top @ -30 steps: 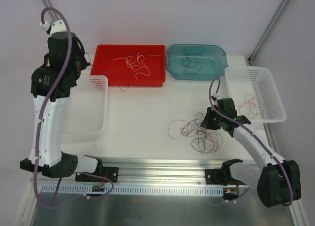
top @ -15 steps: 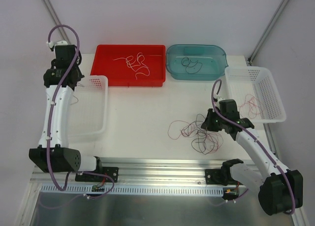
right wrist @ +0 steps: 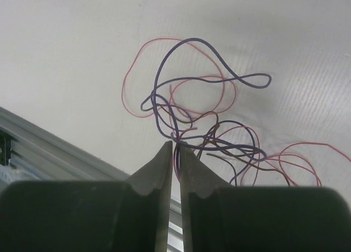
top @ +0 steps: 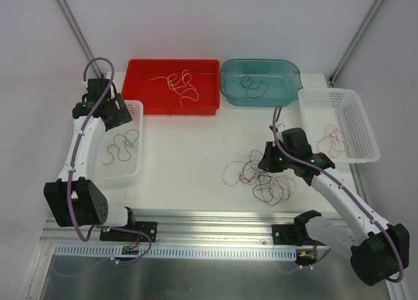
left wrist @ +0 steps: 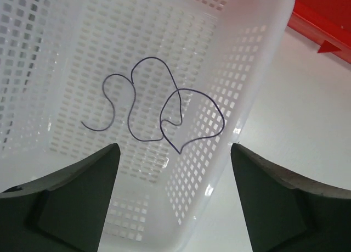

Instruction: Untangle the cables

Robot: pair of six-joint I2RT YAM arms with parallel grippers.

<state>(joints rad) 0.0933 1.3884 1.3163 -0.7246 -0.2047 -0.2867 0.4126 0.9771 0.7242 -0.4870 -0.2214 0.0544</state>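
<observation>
The left arm (top: 81,143) stretches toward upper left, left tool (left wrist: 174,153) released above a purple cable (left wrist: 134,95) in the white basket (left wrist: 241,71). The right tool (right wrist: 175,147), lower right, pinches the tangled cables (right wrist: 203,115) on open surface (top: 189,150).

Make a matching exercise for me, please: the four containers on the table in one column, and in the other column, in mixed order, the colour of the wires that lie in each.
Containers
1. red tray
2. teal tub
3. left white basket
4. right white basket

Wires inside
A. purple wire
B. red-pink wires
C. white wires
D. black wire

Right pairs: 1-C, 2-D, 3-A, 4-B.
</observation>
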